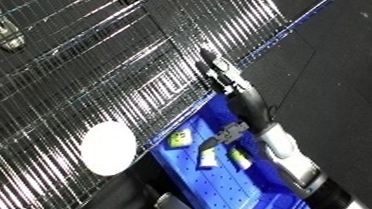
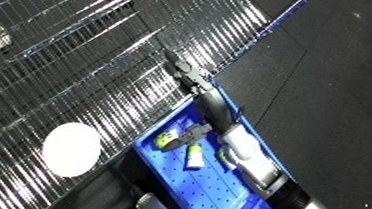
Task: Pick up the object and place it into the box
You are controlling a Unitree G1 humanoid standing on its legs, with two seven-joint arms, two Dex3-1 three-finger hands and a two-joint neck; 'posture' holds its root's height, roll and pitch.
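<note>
Currently reaching: right hand [image 1: 219,71] stretched past blue bin [image 2: 212,191] far edge onto wire shelf [image 1: 84,71]; finger state unclear, cannot tell. Next: find object, close on it.

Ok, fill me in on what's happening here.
One robot arm stretches over the blue bin, its robot hand reaching up against the wire mesh shelving. Whether the fingers hold anything cannot be told. A few small yellow-and-white packages already lie in the bin. A white round object sits on the mesh beside the bin. The other hand is out of view.
</note>
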